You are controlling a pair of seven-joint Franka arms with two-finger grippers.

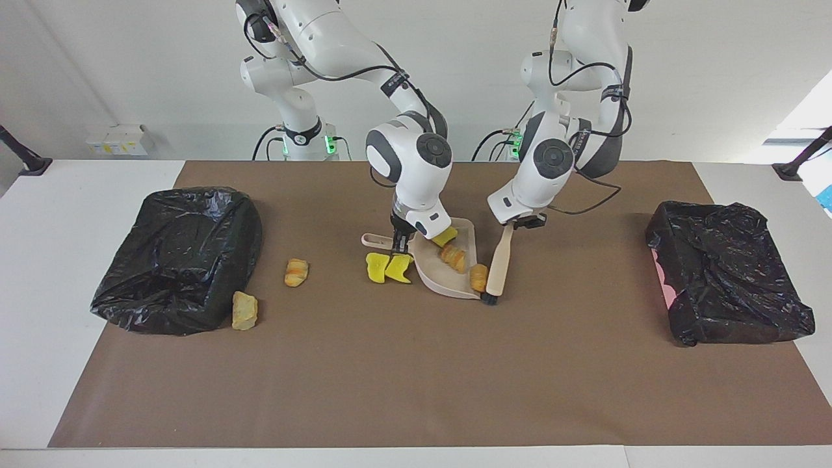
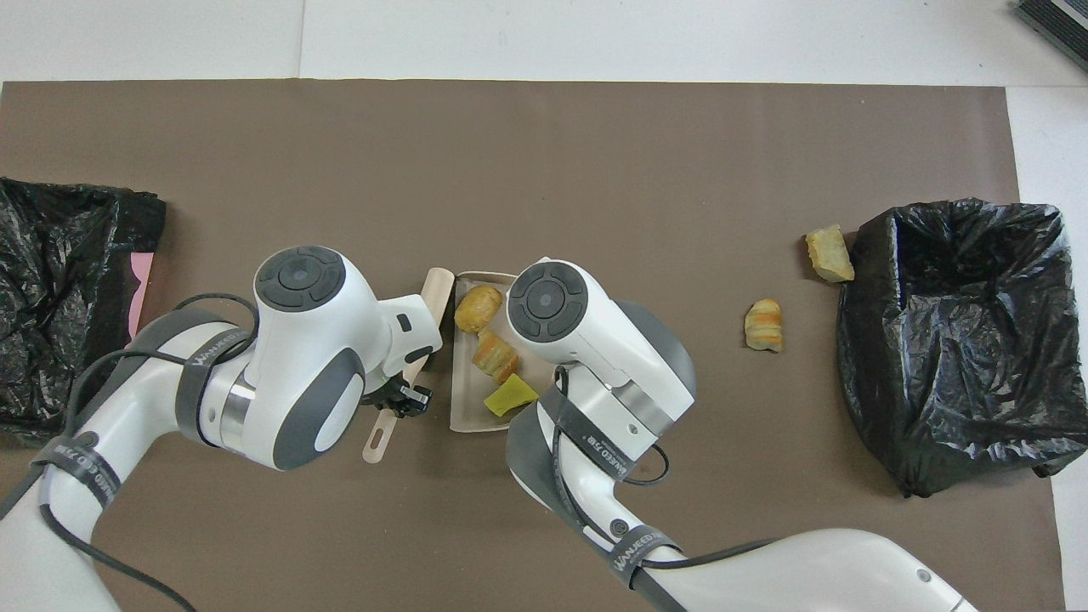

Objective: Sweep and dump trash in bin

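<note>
Brown mat [image 1: 403,377] covers the tabletop, w/ a black-bagged bin [image 1: 179,257] at my right arm's end and another black-bagged bin [image 1: 728,279] at my left's. My right claw [image 1: 398,242] pinches the dustpan [image 1: 448,286] handle; my left claw [image 1: 520,224] is clamped on the brush [image 1: 497,270] handle, brush head at the pan's mouth. Three trash bits in the pan [image 2: 478,308]. Facing view alone shows two yellow chunks [image 1: 389,268] under my right claw; overhead my wrist hides them. Two lumps [image 1: 296,272] lie toward the right-end bin.

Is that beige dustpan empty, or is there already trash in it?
Not empty. The dustpan holds three pieces: two tan bread lumps and a yellow chunk.
</note>
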